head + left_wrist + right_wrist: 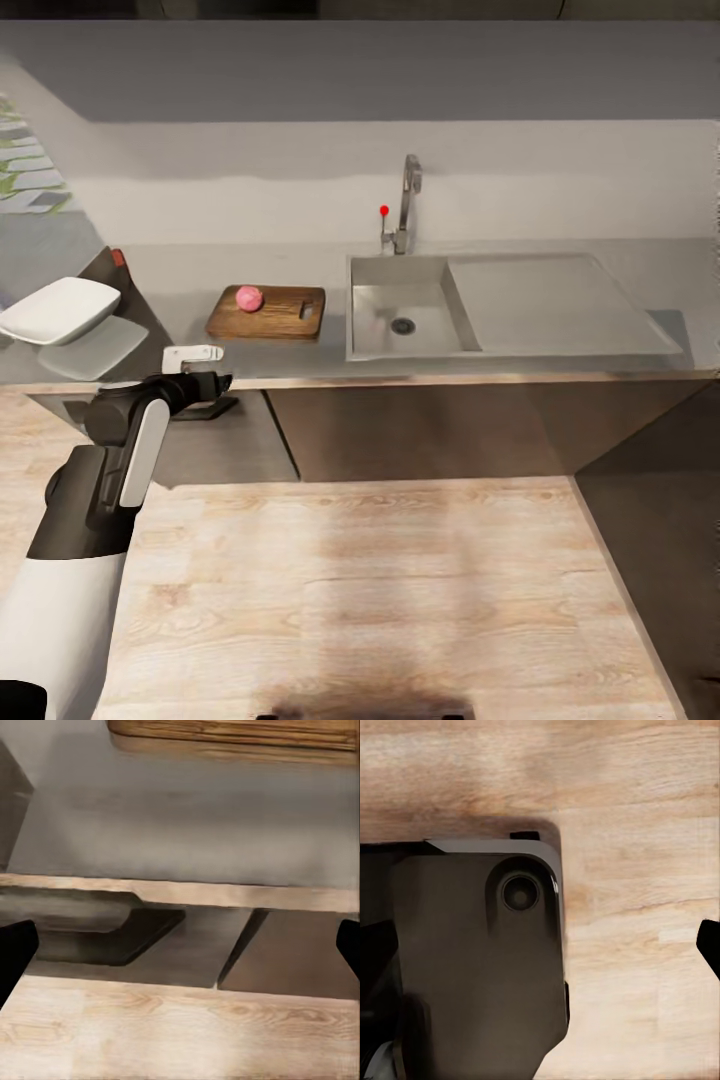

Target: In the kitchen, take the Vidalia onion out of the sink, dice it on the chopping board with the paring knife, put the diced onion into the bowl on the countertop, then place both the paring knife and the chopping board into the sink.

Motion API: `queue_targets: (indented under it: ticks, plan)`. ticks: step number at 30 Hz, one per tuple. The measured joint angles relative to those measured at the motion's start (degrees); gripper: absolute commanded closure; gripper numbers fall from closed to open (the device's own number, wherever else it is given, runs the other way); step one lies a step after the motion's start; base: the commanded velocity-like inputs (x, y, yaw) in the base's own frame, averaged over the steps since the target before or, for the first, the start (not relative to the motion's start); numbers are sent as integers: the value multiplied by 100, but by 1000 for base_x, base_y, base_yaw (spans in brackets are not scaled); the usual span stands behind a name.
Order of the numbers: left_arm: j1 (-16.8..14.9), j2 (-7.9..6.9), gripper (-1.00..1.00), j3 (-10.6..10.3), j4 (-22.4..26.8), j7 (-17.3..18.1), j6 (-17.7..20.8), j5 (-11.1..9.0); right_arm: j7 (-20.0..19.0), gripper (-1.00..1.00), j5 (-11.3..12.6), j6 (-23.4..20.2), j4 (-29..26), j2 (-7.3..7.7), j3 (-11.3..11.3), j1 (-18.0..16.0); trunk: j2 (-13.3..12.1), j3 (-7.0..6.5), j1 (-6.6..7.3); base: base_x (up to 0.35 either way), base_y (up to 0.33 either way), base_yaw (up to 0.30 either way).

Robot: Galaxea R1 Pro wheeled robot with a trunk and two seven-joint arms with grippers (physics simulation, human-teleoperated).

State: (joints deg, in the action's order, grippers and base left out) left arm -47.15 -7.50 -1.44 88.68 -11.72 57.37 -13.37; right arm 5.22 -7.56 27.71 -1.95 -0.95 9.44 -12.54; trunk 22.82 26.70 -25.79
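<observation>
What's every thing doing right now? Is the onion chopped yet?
Onion: whole, uncut, on the chopping board.
Chopping board: lying flat on the countertop, left of the sink.
Sink: nothing in it.
Bowl: upright, nothing in it.
Left gripper: open, holding nothing.

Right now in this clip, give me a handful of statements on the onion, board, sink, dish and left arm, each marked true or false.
1. The pinkish round onion lies in the steel sink basin. False: it sits on the brown wooden chopping board.
2. The chopping board lies on the grey countertop, left of the sink. True.
3. The basin holds a knife. False: just its round drain shows there.
4. The shallow white squarish dish is at the left end of the countertop. True.
5. The left gripper is above the onion. False: it is at the counter's front edge, jaws apart.
</observation>
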Motion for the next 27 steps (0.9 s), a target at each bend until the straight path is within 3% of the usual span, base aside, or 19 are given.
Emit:
queue_targets:
  ticks: [12,19,23,24,26,27]
  plan:
    - [10,83,-100,-49,-134,5,-7,-13,-1,-100,0,0,-2,9,5,0,1,1,2,-290,0,0]
    - [23,112,-100,-273,-1006,46,-116,-18,10,-100,0,8,-2,17,11,0,0,1,3,-28,0,0]
    - [26,115,-100,-456,-2211,57,-988,-19,16,-100,0,8,-2,18,12,0,0,1,3,-3,0,0]
    - [27,120,-100,-491,-2602,59,-1325,-19,16,-100,0,8,-2,18,12,0,0,1,3,0,0,0]
    - [28,231,-100,-592,-3999,62,-2453,-23,10,-100,1,5,-5,22,16,0,0,2,3,0,0,0]
    - [26,265,-100,-604,-4301,64,-2692,-18,11,-100,0,6,-6,27,16,0,0,1,3,0,0,0]
